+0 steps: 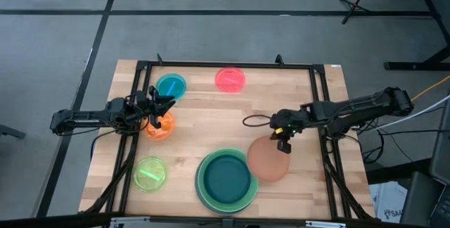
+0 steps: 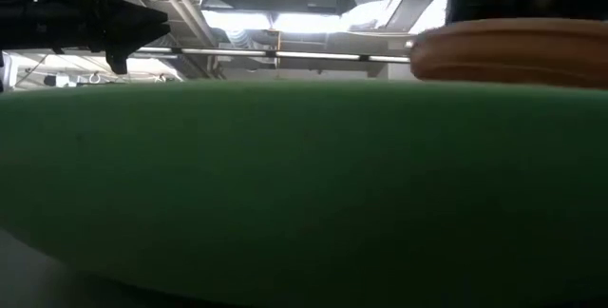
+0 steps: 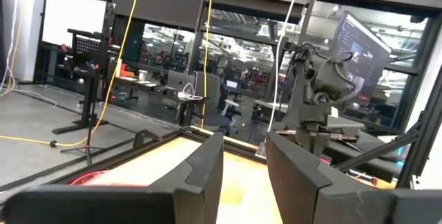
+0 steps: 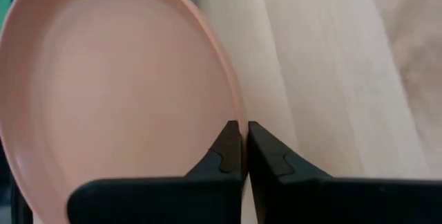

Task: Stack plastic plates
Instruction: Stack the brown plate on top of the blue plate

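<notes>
From above, the right gripper (image 1: pixel 283 142) sits at the far rim of the terracotta plate (image 1: pixel 268 161), which lies just beside the dark teal plate (image 1: pixel 226 174) nested in the light green plate (image 1: pixel 204 186). The left gripper (image 1: pixel 163 110) hangs over the orange plate (image 1: pixel 159 127). The left wrist view shows its fingers (image 3: pixel 207 165) spread. In the right wrist view, the fingers (image 4: pixel 228 148) pinch the terracotta rim.

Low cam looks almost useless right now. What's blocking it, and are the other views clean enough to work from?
Low view: the light green plate fills the frame, dim and out of focus; the terracotta plate shows above it, ceiling lights glaring behind. High view: evenly lit and clear. Right wrist view: sharp on the right gripper pinching the terracotta plate's rim. Left wrist view: reflections on the room's glass.
</notes>
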